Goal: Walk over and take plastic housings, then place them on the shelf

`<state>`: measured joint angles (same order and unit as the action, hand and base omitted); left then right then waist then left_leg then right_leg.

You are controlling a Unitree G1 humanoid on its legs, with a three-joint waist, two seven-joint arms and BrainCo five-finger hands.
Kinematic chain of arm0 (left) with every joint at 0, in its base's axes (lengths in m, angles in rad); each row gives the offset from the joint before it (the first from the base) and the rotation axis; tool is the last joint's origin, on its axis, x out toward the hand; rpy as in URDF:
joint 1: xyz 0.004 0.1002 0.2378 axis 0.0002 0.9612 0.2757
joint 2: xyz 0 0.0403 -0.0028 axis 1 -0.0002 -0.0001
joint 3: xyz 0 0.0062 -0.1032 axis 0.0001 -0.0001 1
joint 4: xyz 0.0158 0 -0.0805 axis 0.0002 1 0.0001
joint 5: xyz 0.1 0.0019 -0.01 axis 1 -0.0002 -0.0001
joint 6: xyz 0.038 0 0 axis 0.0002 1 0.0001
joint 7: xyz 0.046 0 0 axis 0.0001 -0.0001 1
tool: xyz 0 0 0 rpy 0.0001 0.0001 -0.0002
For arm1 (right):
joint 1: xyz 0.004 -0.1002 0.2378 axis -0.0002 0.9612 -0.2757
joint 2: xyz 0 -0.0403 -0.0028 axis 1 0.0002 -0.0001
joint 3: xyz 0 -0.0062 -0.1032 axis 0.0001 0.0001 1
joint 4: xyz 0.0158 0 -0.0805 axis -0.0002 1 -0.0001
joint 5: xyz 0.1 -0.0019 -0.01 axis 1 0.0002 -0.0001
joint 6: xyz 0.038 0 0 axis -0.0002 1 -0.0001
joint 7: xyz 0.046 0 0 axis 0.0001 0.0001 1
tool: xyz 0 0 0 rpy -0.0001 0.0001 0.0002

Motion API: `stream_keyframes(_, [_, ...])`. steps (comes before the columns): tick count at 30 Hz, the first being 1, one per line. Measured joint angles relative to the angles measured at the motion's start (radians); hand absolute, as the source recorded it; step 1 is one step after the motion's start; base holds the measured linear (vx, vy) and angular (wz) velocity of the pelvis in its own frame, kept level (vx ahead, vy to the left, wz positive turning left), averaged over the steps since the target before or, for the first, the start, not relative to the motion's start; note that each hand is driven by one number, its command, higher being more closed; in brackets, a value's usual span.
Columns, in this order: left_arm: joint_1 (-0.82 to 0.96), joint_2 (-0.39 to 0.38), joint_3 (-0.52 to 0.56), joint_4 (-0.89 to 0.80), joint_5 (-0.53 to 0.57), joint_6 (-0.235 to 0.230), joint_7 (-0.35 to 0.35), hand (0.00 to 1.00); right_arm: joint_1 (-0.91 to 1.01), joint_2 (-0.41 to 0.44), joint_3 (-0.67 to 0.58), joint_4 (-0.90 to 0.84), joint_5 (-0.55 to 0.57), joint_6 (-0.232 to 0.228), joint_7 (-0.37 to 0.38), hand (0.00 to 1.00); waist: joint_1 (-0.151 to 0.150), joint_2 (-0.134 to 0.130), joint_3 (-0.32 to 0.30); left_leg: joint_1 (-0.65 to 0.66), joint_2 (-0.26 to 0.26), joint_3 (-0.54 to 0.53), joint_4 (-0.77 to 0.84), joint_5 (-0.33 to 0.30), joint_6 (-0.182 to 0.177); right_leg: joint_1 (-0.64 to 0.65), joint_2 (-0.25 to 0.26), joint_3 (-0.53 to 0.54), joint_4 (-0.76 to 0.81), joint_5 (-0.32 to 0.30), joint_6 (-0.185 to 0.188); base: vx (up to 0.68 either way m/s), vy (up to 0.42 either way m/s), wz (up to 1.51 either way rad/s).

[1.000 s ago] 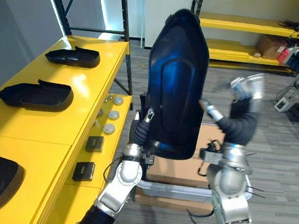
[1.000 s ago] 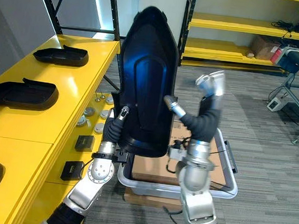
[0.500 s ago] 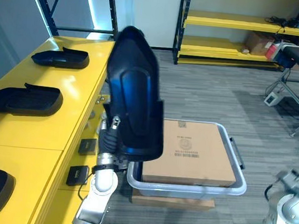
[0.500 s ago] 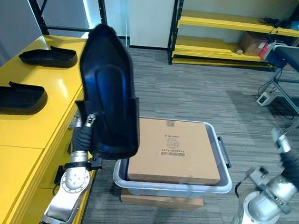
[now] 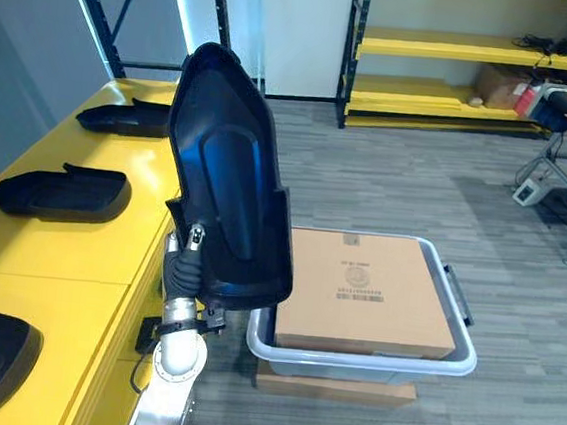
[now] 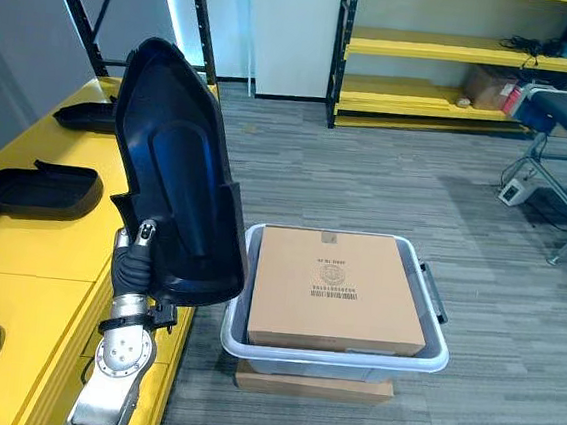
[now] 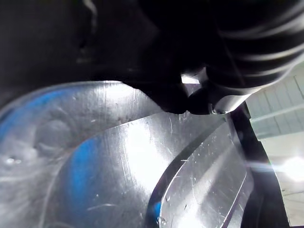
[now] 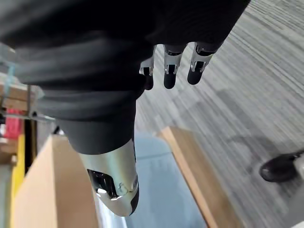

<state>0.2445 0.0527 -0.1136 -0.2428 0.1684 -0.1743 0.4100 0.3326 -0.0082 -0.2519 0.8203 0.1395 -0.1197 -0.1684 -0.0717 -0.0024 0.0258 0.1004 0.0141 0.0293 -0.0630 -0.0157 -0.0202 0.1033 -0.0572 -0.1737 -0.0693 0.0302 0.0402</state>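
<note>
The left hand (image 5: 186, 261) clamps the lower edge of the upright black housing (image 5: 228, 182), its fingers largely hidden behind it, beside the yellow shelf (image 5: 89, 254). The right hand (image 8: 171, 71) hangs with fingers loose, holding nothing.

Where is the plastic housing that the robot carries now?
In the eye views the plastic housing stands upright at the left, gripped at its lower edge by the left hand, between the yellow shelf and the grey bin.
</note>
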Motion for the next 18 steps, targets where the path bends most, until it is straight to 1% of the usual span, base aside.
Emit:
stream_keyframes(2, [0.004,-0.001,-0.003,0.0,0.0,0.0,-0.008,1.0,-0.008,-0.009,0.022,0.026,-0.021,0.005,-0.003,0.0,0.008,-0.01,0.004,-0.013,-0.003,-0.049,-0.005,0.007,-0.004,-0.001,-0.004,-0.048,0.024,-0.024,-0.001,-0.02,-0.04,0.82])
stream_keyframes(3, [0.002,0.0,-0.005,0.0,0.0,-0.001,-0.014,1.0,-0.023,-0.011,0.035,0.04,-0.034,0.01,-0.004,0.0,0.008,-0.013,0.012,-0.027,-0.007,-0.092,0.006,0.016,-0.007,-0.004,-0.011,-0.091,0.049,-0.043,-0.003,-0.01,-0.051,1.17])
stream_keyframes(4, [0.001,0.0,-0.012,0.0,0.0,-0.001,-0.016,1.0,-0.031,-0.015,0.045,0.044,-0.039,0.011,-0.005,0.0,0.01,-0.022,0.029,-0.045,-0.014,-0.145,0.014,0.029,-0.011,-0.006,-0.018,-0.14,0.079,-0.066,-0.005,-0.02,-0.063,1.3])
stream_keyframes(5, [-0.002,0.0,-0.017,0.0,0.0,-0.001,-0.016,1.0,-0.038,-0.017,0.05,0.051,-0.043,0.011,-0.005,0.0,0.015,-0.021,0.035,-0.055,-0.018,-0.17,0.017,0.041,-0.006,-0.008,-0.023,-0.164,0.094,-0.078,-0.002,-0.02,-0.062,1.35])
stream_keyframes(7, [-0.014,-0.002,-0.049,-0.002,-0.001,-0.002,-0.014,1.0,-0.066,-0.022,0.078,0.072,-0.072,0.012,-0.009,0.0,0.056,-0.033,0.067,-0.12,-0.032,-0.265,0.033,0.068,-0.026,-0.042,-0.038,-0.265,0.149,-0.116,-0.009,-0.03,-0.068,1.4])
stream_keyframes(8, [-0.021,-0.004,-0.055,-0.003,-0.001,-0.001,-0.011,1.0,-0.085,-0.024,0.081,0.078,-0.073,0.011,-0.014,0.0,0.064,-0.035,0.084,-0.131,-0.033,-0.278,0.032,0.083,-0.028,-0.055,-0.045,-0.297,0.173,-0.13,-0.012,-0.05,-0.06,1.13])
stream_keyframes(9, [-0.021,-0.005,-0.058,-0.005,-0.002,-0.001,-0.009,1.0,-0.103,-0.03,0.084,0.086,-0.074,0.011,-0.023,0.0,0.075,-0.033,0.09,-0.156,-0.042,-0.267,0.029,0.096,-0.033,-0.064,-0.051,-0.325,0.189,-0.137,-0.018,-0.1,-0.047,1.37])
stream_keyframes(10, [-0.022,-0.008,-0.073,-0.022,-0.006,0.0,-0.004,1.0,-0.135,-0.037,0.084,0.1,-0.087,0.013,-0.035,0.0,0.073,-0.023,0.096,-0.201,-0.008,-0.124,0.036,0.049,0.019,-0.069,-0.057,-0.41,0.189,-0.136,-0.028,-0.09,-0.021,1.32])
stream_keyframes(11, [-0.024,-0.008,-0.077,-0.029,-0.008,-0.001,-0.002,1.0,-0.144,-0.037,0.086,0.102,-0.095,0.013,-0.04,0.0,0.069,-0.033,0.099,-0.219,0.006,-0.034,0.065,0.027,0.051,-0.069,-0.071,-0.438,0.185,-0.135,-0.029,-0.05,-0.004,1.57])
stream_keyframes(12, [-0.03,-0.011,-0.085,-0.036,-0.008,-0.003,0.004,1.0,-0.161,-0.041,0.093,0.102,-0.105,0.013,-0.045,0.0,0.07,-0.034,0.105,-0.266,0.04,0.116,0.169,0.009,0.076,-0.071,-0.091,-0.478,0.193,-0.135,-0.029,0.03,0.026,1.32])
stream_keyframes(13, [-0.029,-0.031,-0.093,-0.042,-0.008,-0.006,0.007,1.0,-0.177,-0.043,0.096,0.104,-0.111,0.013,-0.046,0.0,0.072,-0.021,0.105,-0.291,0.104,0.312,0.333,-0.021,0.108,-0.059,-0.109,-0.533,0.21,-0.138,-0.027,0.05,0.064,1.35])
stream_keyframes(14, [-0.032,-0.036,-0.104,-0.042,-0.007,-0.008,0.007,1.0,-0.179,-0.047,0.096,0.104,-0.111,0.013,-0.046,0.0,0.065,-0.009,0.101,-0.286,0.132,0.382,0.388,-0.041,0.11,-0.045,-0.123,-0.569,0.233,-0.156,-0.013,0.05,0.088,1.22])
stream_keyframes(15, [-0.036,-0.039,-0.115,-0.044,-0.006,-0.009,0.007,1.0,-0.182,-0.058,0.094,0.103,-0.11,0.011,-0.045,0.0,0.058,0.004,0.101,-0.286,0.132,0.421,0.395,-0.041,0.109,-0.032,-0.132,-0.599,0.252,-0.167,-0.001,0.03,0.127,1.4])
stream_keyframes(16, [-0.053,-0.034,-0.139,-0.047,0.002,-0.01,0.005,1.0,-0.191,-0.06,0.087,0.108,-0.111,0.013,-0.045,0.0,0.034,0.013,0.099,-0.271,0.11,0.481,0.363,-0.038,0.108,-0.002,-0.144,-0.654,0.263,-0.183,0.008,0.01,0.116,1.36])
stream_keyframes(17, [-0.059,-0.028,-0.153,-0.055,0.002,-0.011,0.005,1.0,-0.191,-0.058,0.084,0.113,-0.111,0.013,-0.045,0.0,0.027,0.014,0.098,-0.247,0.089,0.495,0.31,-0.041,0.108,0.007,-0.156,-0.679,0.251,-0.186,0.019,-0.02,0.169,1.43])
stream_keyframes(18, [-0.064,-0.021,-0.168,-0.07,0.003,-0.022,0.006,1.0,-0.199,-0.054,0.079,0.131,-0.11,0.012,-0.045,0.0,0.029,0.028,0.088,-0.207,0.055,0.498,0.193,-0.038,0.093,0.026,-0.156,-0.722,0.25,-0.18,0.035,-0.01,0.15,1.0])
